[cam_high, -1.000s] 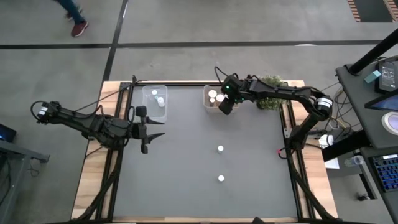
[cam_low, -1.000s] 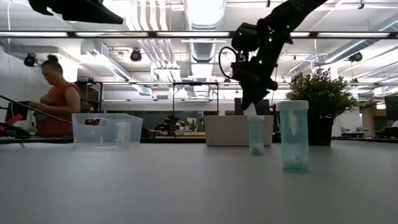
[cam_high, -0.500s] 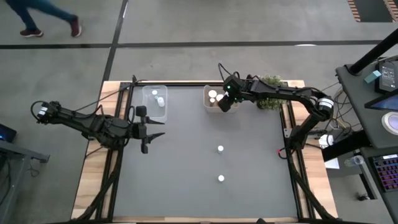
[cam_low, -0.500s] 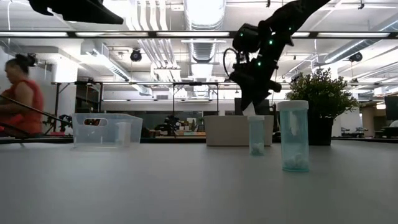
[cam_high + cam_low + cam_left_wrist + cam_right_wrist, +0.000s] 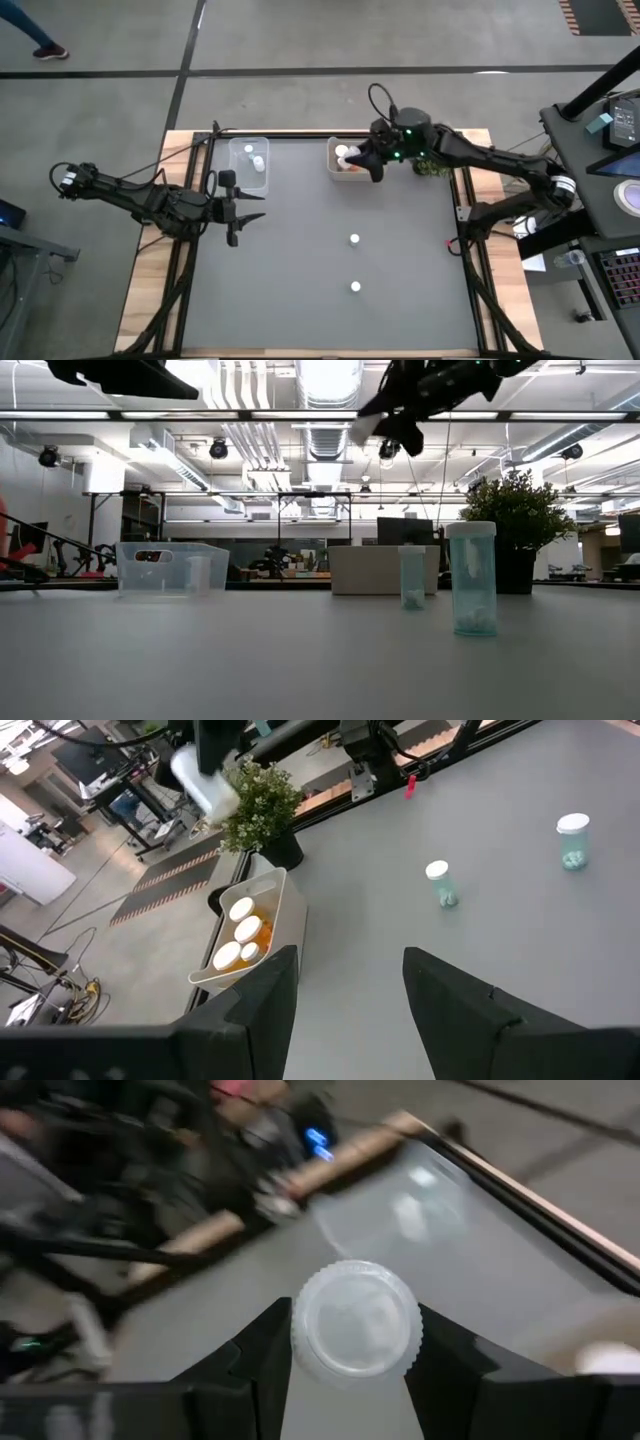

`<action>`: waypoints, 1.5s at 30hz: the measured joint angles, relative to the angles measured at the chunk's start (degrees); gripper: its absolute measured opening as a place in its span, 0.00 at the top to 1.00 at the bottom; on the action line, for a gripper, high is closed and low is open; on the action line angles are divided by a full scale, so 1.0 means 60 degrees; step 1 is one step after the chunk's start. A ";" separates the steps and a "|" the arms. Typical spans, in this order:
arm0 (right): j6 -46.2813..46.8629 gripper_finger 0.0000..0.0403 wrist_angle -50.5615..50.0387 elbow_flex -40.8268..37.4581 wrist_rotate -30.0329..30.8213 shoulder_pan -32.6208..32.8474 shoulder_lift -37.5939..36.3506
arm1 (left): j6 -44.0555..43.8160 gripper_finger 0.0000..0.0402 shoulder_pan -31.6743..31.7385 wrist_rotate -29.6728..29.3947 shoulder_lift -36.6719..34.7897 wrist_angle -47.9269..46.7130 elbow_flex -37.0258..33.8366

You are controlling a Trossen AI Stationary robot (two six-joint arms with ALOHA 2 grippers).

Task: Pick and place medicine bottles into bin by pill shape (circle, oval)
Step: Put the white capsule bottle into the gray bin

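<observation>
One bottle [image 5: 354, 1320] rose in right pincer [image 5: 368, 162].

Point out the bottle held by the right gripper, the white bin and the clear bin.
held bottle [image 5: 355, 1320]: right wrist view, on its white cap.
white bin [image 5: 272, 925]: left wrist view, on its side wall.
clear bin [image 5: 150, 572]: low view, on its front wall.

Counts on and around the grey table [image 5: 300, 260]

Two bottles stand loose [image 5: 354, 239] [image 5: 355, 287] on the table, two lie in the clear bin [image 5: 250, 163], four white caps show in the white bin [image 5: 262, 925], one bottle [image 5: 354, 1320] sits in the right gripper [image 5: 350, 1342], and one potted plant [image 5: 517, 530] stands behind.
</observation>
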 joint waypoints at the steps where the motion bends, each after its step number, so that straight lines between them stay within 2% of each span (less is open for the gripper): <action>1: 0.0141 0.62 0.0572 -0.0262 -0.0269 0.0020 -0.0118 | 0.0000 0.58 0.0000 0.0001 0.0000 0.0000 0.0000; 6: 0.1248 0.61 0.3537 -0.1475 -0.1127 0.0046 -0.0290 | 0.0000 0.58 0.0000 0.0001 0.0000 0.0018 0.0000; 14: 0.3783 0.62 0.9038 -0.2788 -0.2244 0.0292 0.0153 | 0.0000 0.58 0.0000 0.0001 0.0000 0.0029 -0.0004; 20: 0.4294 0.61 1.1133 -0.2758 -0.2600 0.1065 0.0467 | 0.0000 0.58 0.0000 0.0001 0.0000 0.0029 -0.0007; 27: 0.3720 0.61 1.1498 -0.2327 -0.3206 0.2107 0.0463 | -0.0006 0.58 0.0004 0.0001 0.0000 0.0029 -0.0007; 35: 0.2010 0.61 1.1772 -0.1249 -0.3329 0.3594 0.0447 | -0.0018 0.58 0.0004 0.0001 0.0000 0.0029 -0.0007; 45: 0.1179 0.60 1.1763 -0.0467 -0.3430 0.4275 0.0448 | -0.0033 0.58 0.0007 0.0001 0.0000 0.0025 -0.0015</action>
